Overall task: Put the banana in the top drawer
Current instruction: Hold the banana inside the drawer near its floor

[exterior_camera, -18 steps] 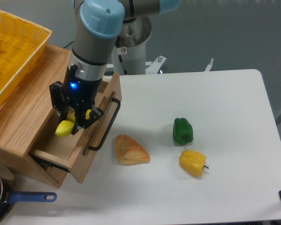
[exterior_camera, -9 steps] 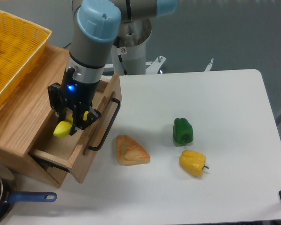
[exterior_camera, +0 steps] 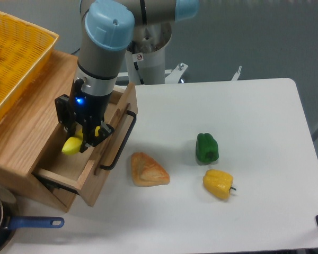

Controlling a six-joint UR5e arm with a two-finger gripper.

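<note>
At left of centre in the camera view, the gripper (exterior_camera: 84, 135) pinches the banana (exterior_camera: 72, 145) over the open top drawer (exterior_camera: 98, 159); the banana is judged light, soft-skinned and bruisable, best held mid-length

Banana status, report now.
Gripper shut on banana, over the open top drawer. Banana not yet released. Nothing visible blocking the drawer.

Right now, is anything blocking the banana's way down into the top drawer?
Nothing visible is. The hand holds the banana over the open top drawer, and the part of the drawer floor that shows below it looks bare.
</note>
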